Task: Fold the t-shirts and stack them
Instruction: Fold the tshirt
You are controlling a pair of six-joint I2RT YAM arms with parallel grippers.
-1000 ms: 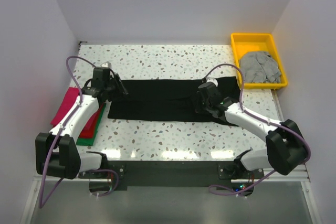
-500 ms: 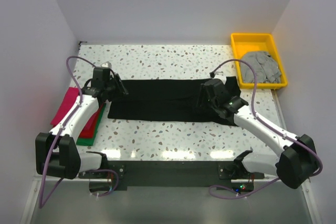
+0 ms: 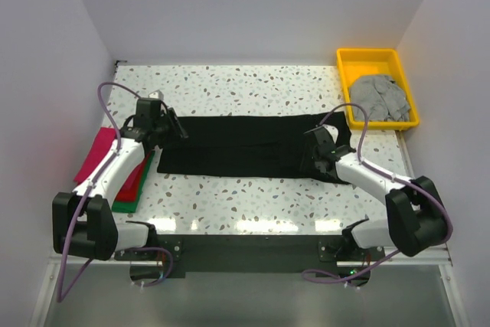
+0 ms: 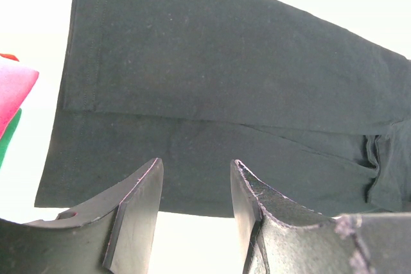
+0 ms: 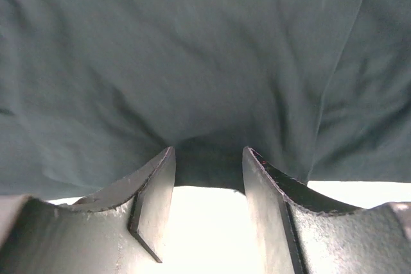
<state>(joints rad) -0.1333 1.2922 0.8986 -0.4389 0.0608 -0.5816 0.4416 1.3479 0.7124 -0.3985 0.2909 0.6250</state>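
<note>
The black t-shirt (image 3: 245, 147) lies flat in a long folded strip across the middle of the table. My left gripper (image 3: 176, 129) is open at its left end; in the left wrist view (image 4: 196, 166) the jaws stand apart with their tips over the cloth, inside its near edge (image 4: 212, 94). My right gripper (image 3: 313, 157) is open over the shirt's right part; in the right wrist view (image 5: 209, 155) the cloth's edge (image 5: 205, 62) lies at the fingertips, unclamped. The magenta (image 3: 96, 152), red (image 3: 136, 175) and green (image 3: 126, 204) shirts lie stacked at the left. The grey shirt (image 3: 379, 97) sits crumpled in the tray.
The yellow plastic tray (image 3: 369, 59) stands at the back right corner. White walls close in the left, back and right sides. The folded stack lies under my left arm near the table's left edge.
My right gripper has moved a little to the right and nearer, down to the shirt's right part. My left arm has not moved. The shirt lies as before.
</note>
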